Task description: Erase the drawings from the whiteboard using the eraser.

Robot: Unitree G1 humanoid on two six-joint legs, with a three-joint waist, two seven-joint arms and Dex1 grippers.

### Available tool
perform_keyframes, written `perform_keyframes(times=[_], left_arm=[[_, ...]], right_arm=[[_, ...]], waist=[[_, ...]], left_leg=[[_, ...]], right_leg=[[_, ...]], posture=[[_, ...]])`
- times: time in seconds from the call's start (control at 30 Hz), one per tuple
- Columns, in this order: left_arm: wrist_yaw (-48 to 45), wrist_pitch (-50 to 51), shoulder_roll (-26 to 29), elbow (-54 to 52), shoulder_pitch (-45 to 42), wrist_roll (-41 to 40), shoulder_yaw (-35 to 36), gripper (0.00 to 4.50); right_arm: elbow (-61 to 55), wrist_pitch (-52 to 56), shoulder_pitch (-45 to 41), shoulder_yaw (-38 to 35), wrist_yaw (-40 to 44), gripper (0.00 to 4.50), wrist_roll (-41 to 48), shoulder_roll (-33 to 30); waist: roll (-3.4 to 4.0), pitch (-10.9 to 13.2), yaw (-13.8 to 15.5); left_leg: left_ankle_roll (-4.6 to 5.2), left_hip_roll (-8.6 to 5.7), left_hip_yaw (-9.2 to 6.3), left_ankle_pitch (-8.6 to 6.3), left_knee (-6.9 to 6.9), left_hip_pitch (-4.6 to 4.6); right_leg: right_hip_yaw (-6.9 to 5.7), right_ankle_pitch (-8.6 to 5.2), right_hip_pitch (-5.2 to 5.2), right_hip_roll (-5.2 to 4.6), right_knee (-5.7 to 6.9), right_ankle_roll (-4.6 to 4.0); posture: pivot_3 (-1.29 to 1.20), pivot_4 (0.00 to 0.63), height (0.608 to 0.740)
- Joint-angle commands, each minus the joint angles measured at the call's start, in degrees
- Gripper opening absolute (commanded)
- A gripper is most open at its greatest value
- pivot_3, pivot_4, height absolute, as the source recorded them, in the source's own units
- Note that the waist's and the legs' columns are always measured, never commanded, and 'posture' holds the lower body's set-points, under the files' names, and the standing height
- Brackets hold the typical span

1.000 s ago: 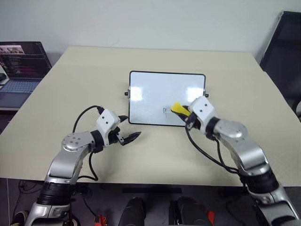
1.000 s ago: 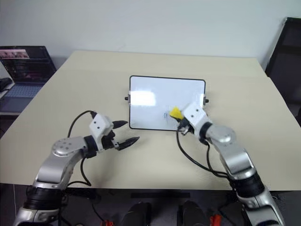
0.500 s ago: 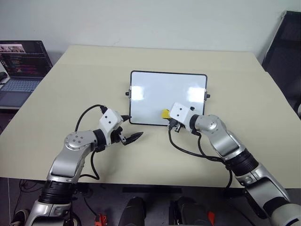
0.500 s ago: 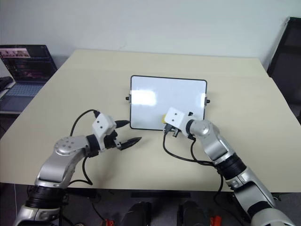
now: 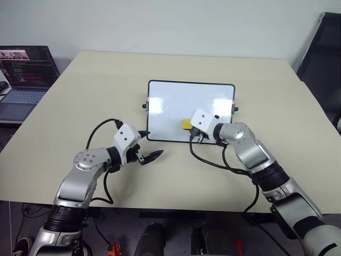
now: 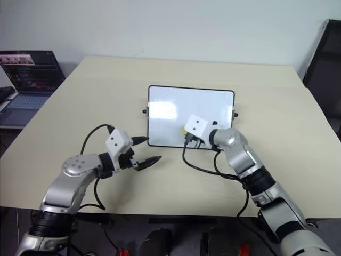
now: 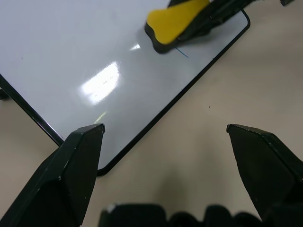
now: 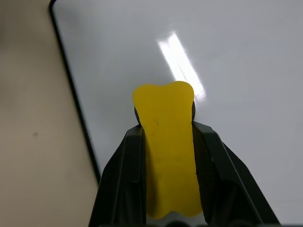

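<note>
The whiteboard lies flat on the table, black-framed, with small knobs at its sides. My right gripper is shut on the yellow eraser, which rests on the board near the middle of its near edge; the right wrist view shows the eraser clamped between both fingers over white surface. Of the drawings, a short thin blue stroke peeks out beside the eraser in the left wrist view. My left gripper stands open and holds nothing, just off the board's near left corner.
The beige table has free room all around the board. An open laptop sits on a lower surface at far left. A dark chair stands at the right, beyond the table's edge.
My right gripper has swept the eraser leftward along the board's near part, from its right side to the middle, and the wrist has turned. The blue mark seen earlier is now mostly covered. The left arm kept still.
</note>
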Motion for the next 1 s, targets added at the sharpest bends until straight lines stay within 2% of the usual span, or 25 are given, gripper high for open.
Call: perform_keyframes(times=[0.03, 0.2, 0.37, 0.53, 0.67, 0.73, 1.0], left_arm=[[0.08, -0.49, -0.01, -1.6, -0.21, -0.17, 0.07, 4.5], [0.06, -0.79, -0.06, -1.37, -0.18, -0.25, -0.17, 4.5], [-0.13, -1.4, -0.12, -0.86, -0.11, -0.17, -0.24, 4.5], [-0.21, -1.76, -0.12, -0.69, 0.2, -0.17, -0.22, 4.5], [-0.24, -1.92, -0.12, -0.43, 0.4, -0.17, -0.16, 4.5], [-0.22, -1.87, -0.17, -0.41, 0.4, -0.21, -0.15, 4.5], [0.01, -1.51, -0.19, -1.1, 0.73, -0.28, -0.12, 4.5]], right_arm=[[-1.49, 0.62, 0.27, 0.01, 0.34, 0.99, -1.54, -1.0], [1.42, -1.43, -1.8, -3.06, -5.11, 0.99, -2.83, -0.43], [-1.5, 0.82, 1.23, 0.5, 1.83, 0.99, -2.27, -2.5], [-3.21, 1.58, 1.9, 1.9, 4.78, 0.99, -3.03, -3.62], [0.81, -2.53, -1.51, -1.53, -4.53, 0.99, -5.4, -0.54], [1.71, -3.9, -1.91, -2.04, -6.14, 0.99, -5.77, -0.15], [-0.63, -5.03, 2.5, 2.4, 2.07, 0.99, -7.2, -4.43]], waist=[[0.0, 0.0, -0.03], [0.0, 0.0, -0.03], [-0.01, -0.01, 0.06], [-0.01, -0.01, -0.02], [-0.01, 0.0, -0.14], [-0.01, 0.0, -0.11], [-0.02, -0.01, 0.01]], left_leg=[[0.0, 0.0, 0.01, 0.0, 0.01, 0.01], [-0.01, 0.02, 0.02, 0.01, 0.08, 0.04], [-0.01, 0.0, 0.01, 0.01, 0.12, 0.06], [-0.01, 0.0, 0.01, 0.01, 0.11, 0.09], [-0.01, 0.02, 0.03, 0.02, 0.13, 0.13], [-0.02, 0.04, 0.09, 0.03, 0.14, 0.14], [-0.01, -0.01, 0.06, 0.03, 0.12, 0.13]], right_leg=[[0.01, 0.0, 0.0, 0.0, 0.0, 0.0], [0.0, 0.0, 0.0, 0.01, 0.1, 0.0], [0.01, 0.0, 0.01, 0.01, 0.19, 0.0], [0.02, 0.0, 0.0, 0.01, 0.26, 0.0], [0.03, 0.0, -0.01, 0.02, 0.31, 0.0], [0.06, 0.0, -0.03, 0.02, 0.35, 0.0], [0.05, 0.0, 0.0, 0.0, 0.33, -0.01]], posture=[[0.0, 0.15, 0.74], [0.0, 0.15, 0.74], [0.0, 0.15, 0.74], [0.0, 0.15, 0.74], [0.0, 0.15, 0.74], [0.0, 0.15, 0.74], [0.0, 0.15, 0.74]])
